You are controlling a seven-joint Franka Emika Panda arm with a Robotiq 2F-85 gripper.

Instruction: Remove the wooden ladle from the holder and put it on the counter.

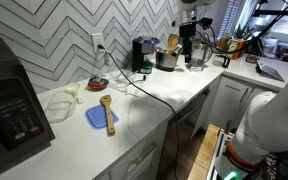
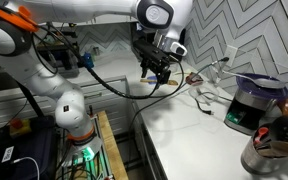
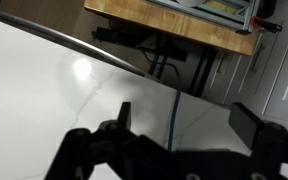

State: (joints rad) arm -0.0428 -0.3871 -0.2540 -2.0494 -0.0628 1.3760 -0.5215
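The holder (image 1: 167, 60), a shiny silver pot, stands on the white counter (image 1: 154, 95) next to a black coffee machine; it also shows in an exterior view (image 2: 262, 158) at the bottom right. Tan wooden handles (image 1: 173, 43) stick up out of it; I cannot tell which one is the wooden ladle. My gripper (image 2: 156, 72) hangs above the counter (image 2: 184, 130), well away from the holder; it also shows in an exterior view (image 1: 190, 52). In the wrist view my gripper (image 3: 184, 118) is open and empty over bare counter (image 3: 44, 90), with a thin dark cable (image 3: 173, 110) between the fingers.
A short wooden spoon (image 1: 107, 110) lies on a blue pad (image 1: 96, 118). A black appliance (image 1: 9, 105) stands nearby. Cables (image 2: 184, 88) run across the counter. A dark appliance (image 2: 252, 104) stands near the holder. A wooden bench (image 3: 174, 25) lies beyond the counter edge.
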